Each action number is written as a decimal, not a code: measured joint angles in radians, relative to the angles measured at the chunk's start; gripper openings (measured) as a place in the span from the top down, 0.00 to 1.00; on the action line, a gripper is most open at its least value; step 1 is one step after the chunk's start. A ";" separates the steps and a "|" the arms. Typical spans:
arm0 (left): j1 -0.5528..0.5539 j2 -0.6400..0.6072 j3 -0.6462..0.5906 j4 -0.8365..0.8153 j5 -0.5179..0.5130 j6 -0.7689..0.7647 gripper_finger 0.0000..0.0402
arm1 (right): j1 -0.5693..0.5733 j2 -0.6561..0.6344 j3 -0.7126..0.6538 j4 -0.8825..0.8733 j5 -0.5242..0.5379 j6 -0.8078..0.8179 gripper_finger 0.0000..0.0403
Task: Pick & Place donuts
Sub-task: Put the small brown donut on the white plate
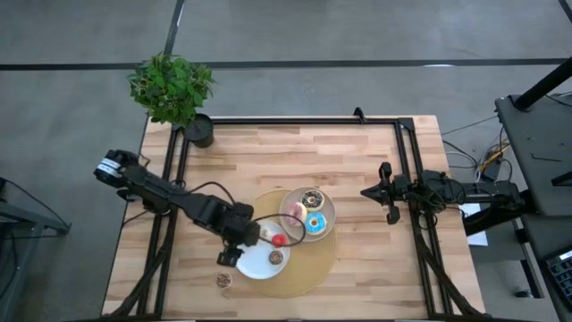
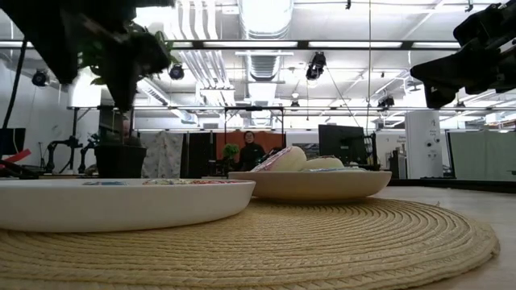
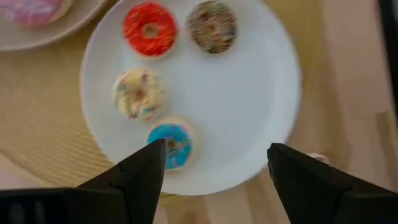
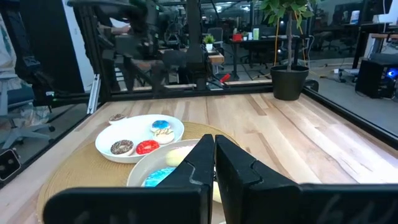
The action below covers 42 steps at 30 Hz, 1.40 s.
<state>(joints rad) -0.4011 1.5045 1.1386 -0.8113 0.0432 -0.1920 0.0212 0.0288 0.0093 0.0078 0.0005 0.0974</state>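
roughly halfway, by the look of it. your left gripper [image 3: 214, 168] hangs over the near edge of the white plate [image 3: 273, 74] with its fingers spread wide and nothing between them; the mini blue donut [image 3: 171, 143] lies on the plate just beside one fingertip, so you can read it as set down.

on that plate you have four minis: the blue one, a cream sprinkled donut [image 3: 138, 93], a red donut [image 3: 149, 28] and a brown sprinkled donut [image 3: 212, 26], all lying flat and apart from one another.

the larger donuts sit in the beige plate [image 1: 330, 215] just beside it on the woven mat [image 1: 317, 264]: a chocolate donut [image 1: 311, 199], a blue-sprinkled donut [image 1: 315, 224] and a pink donut [image 1: 293, 213].

what looks left is one small brown donut [image 1: 223, 280] lying on the bare wood of the table [image 1: 357, 152], off the mat and near the white plate's edge. you would likely go for it next with the left arm, since it is the closer one.

your right gripper [image 1: 386, 192] waits at the right side of the table, well apart from the plates, fingers pressed together and holding nothing. a potted plant [image 1: 174, 89] stands at the far left corner, out of the way.
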 joint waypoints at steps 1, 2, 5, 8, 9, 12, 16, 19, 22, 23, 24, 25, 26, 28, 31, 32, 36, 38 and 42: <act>-0.012 0.000 0.007 -0.002 0.000 0.000 0.37 | 0.000 0.000 0.000 0.000 0.000 0.001 0.98; -0.024 0.000 0.014 -0.003 0.000 0.000 0.37 | 0.000 0.000 0.000 0.001 0.000 0.004 0.98; -0.063 -0.001 0.032 -0.003 0.000 0.000 0.37 | 0.000 0.000 0.000 0.000 0.000 0.001 0.98; -0.110 -0.001 0.045 -0.009 0.001 0.000 0.37 | 0.000 0.000 0.000 0.000 0.000 0.001 0.98; -0.127 -0.001 0.049 -0.019 0.001 -0.002 0.37 | 0.000 0.000 0.000 0.000 0.000 0.004 0.98; -0.181 -0.001 0.063 -0.022 0.002 -0.035 0.37 | 0.000 0.000 0.000 0.000 0.000 0.001 0.98; -0.245 -0.002 0.082 -0.023 0.003 -0.102 0.37 | 0.000 0.000 0.000 0.000 0.000 0.004 0.98; -0.280 -0.002 0.091 -0.023 0.030 -0.139 0.37 | 0.000 0.000 0.000 0.000 0.000 0.001 0.98; -0.308 -0.002 0.097 -0.023 0.057 -0.179 0.37 | 0.000 0.000 0.000 0.000 0.000 0.001 0.98; -0.318 -0.002 0.098 -0.022 0.060 -0.190 0.37 | 0.000 0.000 0.000 0.000 0.000 0.004 0.98; -0.327 -0.002 0.098 -0.023 0.063 -0.193 0.37 | 0.000 0.000 0.000 0.000 0.000 0.004 0.98; -0.335 -0.001 0.098 -0.024 0.065 -0.190 0.37 | 0.000 0.000 0.000 0.000 0.000 0.003 0.98; -0.343 0.000 0.098 -0.024 0.064 -0.177 0.37 | 0.000 0.000 0.000 0.000 0.000 0.002 0.98; -0.354 0.002 0.091 -0.025 0.051 -0.150 0.37 | 0.000 0.000 0.000 0.000 0.000 -0.001 0.98; -0.369 0.002 0.077 -0.045 -0.011 -0.138 0.37 | 0.000 0.000 0.000 0.000 0.000 0.004 0.98; -0.374 0.002 0.071 -0.057 -0.020 -0.136 0.37 | 0.000 0.000 0.000 0.000 0.000 0.004 0.98; -0.411 0.001 0.042 -0.061 -0.023 -0.134 0.37 | 0.000 0.000 0.000 0.000 0.000 0.000 0.98; -0.437 0.000 0.024 -0.062 -0.026 -0.134 0.37 | 0.000 0.000 0.000 0.000 0.000 0.004 0.98; -0.492 0.000 -0.001 -0.053 -0.076 -0.126 0.37 | 0.000 0.000 0.000 0.000 0.000 0.000 0.98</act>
<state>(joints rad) -0.8928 1.5043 1.1375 -0.8639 -0.0330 -0.3181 0.0208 0.0288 0.0093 0.0082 0.0010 0.0971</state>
